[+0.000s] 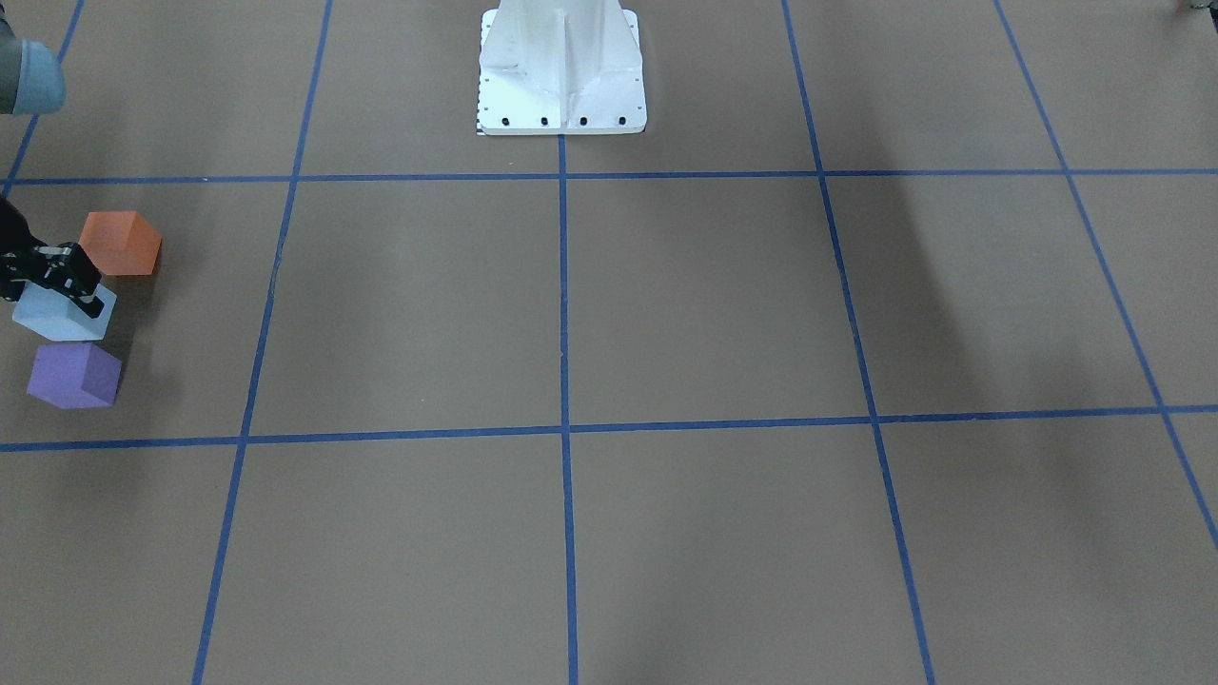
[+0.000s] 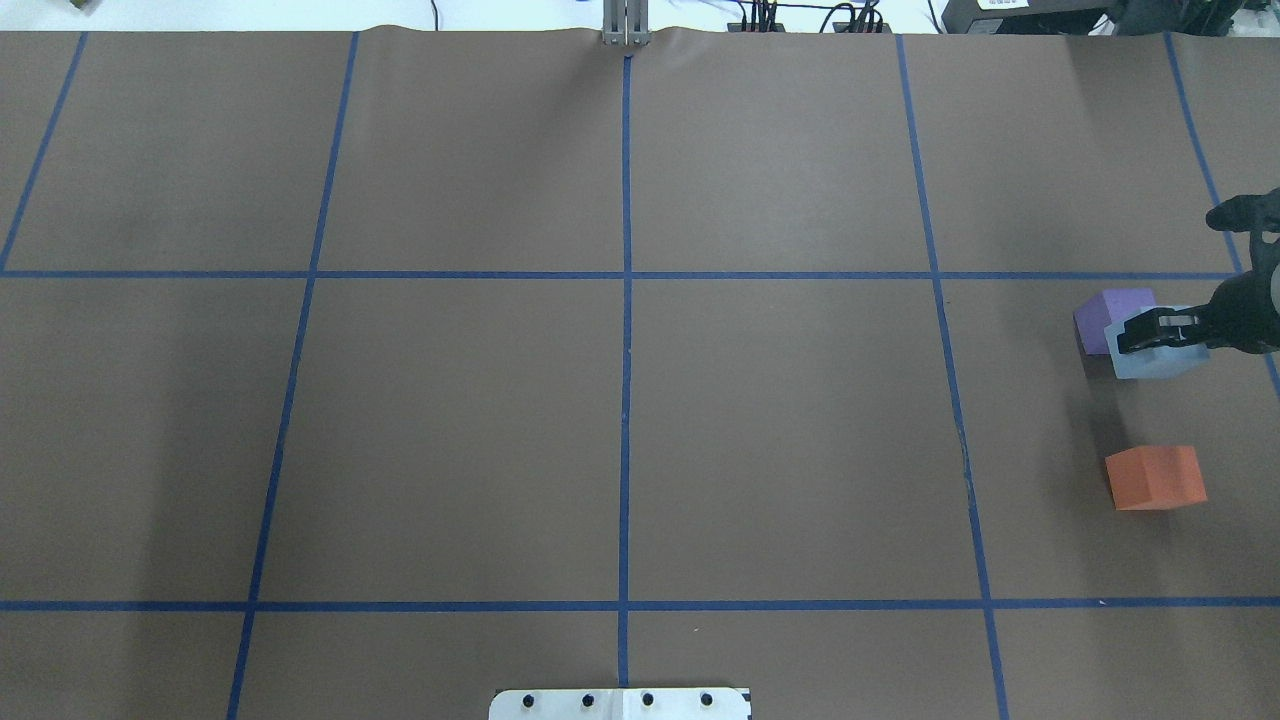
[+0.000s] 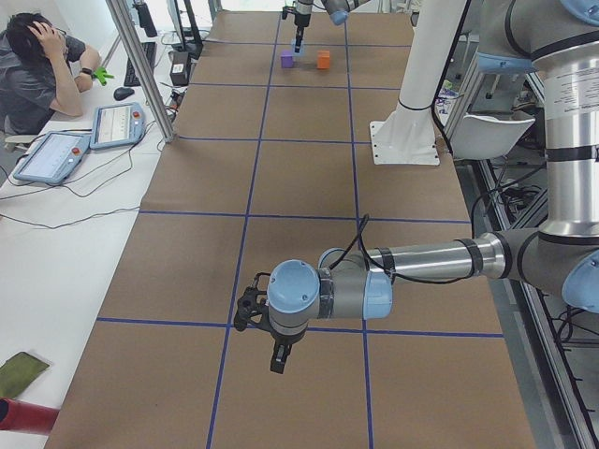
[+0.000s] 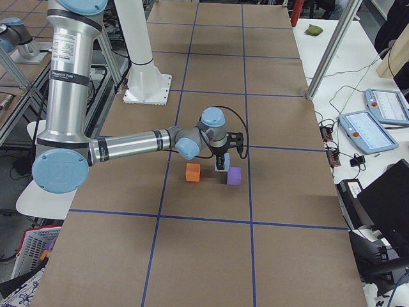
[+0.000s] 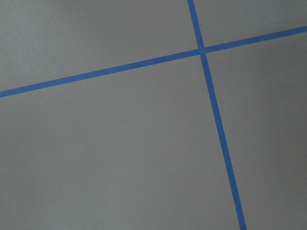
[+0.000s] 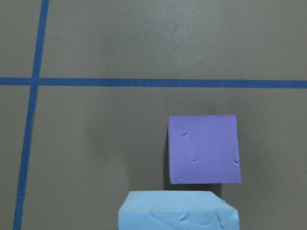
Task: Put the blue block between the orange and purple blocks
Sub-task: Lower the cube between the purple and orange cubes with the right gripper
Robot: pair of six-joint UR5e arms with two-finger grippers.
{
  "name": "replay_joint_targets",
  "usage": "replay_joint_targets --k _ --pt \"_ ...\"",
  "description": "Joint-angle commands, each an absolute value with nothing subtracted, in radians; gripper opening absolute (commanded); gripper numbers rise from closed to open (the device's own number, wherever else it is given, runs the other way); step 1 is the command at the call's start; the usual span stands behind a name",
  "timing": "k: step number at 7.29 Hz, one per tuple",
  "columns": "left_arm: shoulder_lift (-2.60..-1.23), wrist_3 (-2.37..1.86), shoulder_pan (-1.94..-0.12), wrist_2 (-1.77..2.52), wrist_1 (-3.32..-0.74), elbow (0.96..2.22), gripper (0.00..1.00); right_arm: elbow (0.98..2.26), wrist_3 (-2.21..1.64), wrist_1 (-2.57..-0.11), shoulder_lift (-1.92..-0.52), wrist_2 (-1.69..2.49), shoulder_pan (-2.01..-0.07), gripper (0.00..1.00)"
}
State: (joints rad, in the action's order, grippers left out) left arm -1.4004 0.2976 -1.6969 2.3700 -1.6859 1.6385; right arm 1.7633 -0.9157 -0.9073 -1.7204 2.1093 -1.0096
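My right gripper (image 2: 1150,332) is shut on the light blue block (image 2: 1152,362) and holds it a little above the table. In the front-facing view the blue block (image 1: 57,322) lies between the orange block (image 1: 119,243) and the purple block (image 1: 74,375). In the overhead view it is close to the purple block (image 2: 1105,315) and further from the orange block (image 2: 1155,478). The right wrist view shows the blue block (image 6: 177,211) just below the purple block (image 6: 204,148). My left gripper (image 3: 278,360) hangs over bare table far from the blocks; I cannot tell whether it is open.
The brown table is marked with a blue tape grid (image 2: 627,300). The robot's white base (image 1: 561,71) stands at mid table edge. An operator (image 3: 37,65) sits at a side bench with tablets.
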Motion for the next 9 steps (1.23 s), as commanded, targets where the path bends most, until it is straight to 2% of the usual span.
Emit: replay_joint_targets --k 1,5,6,7,8,9 --pt "-1.401 0.298 -1.697 2.370 -1.686 1.644 1.00 1.714 -0.971 -0.851 -1.724 2.103 -0.985 0.32" --pt "-1.401 0.298 -1.697 2.370 -1.684 1.644 1.00 1.700 -1.025 -0.850 -1.724 2.036 -0.890 0.43" --pt "-1.399 0.298 -1.697 2.370 -1.684 1.644 1.00 1.700 -1.019 -0.850 -1.726 2.020 -0.890 0.58" --pt "-1.399 0.298 -1.697 2.370 -1.686 1.644 1.00 1.700 -1.002 -0.850 -1.739 2.001 -0.885 0.82" --pt "-1.399 0.298 -1.697 2.370 -1.686 1.644 1.00 1.709 -0.955 -0.850 -1.744 1.996 -0.887 0.99" --pt "-1.399 0.298 -1.697 2.370 -1.686 1.644 1.00 1.718 -0.918 -0.850 -1.752 1.994 -0.888 0.99"
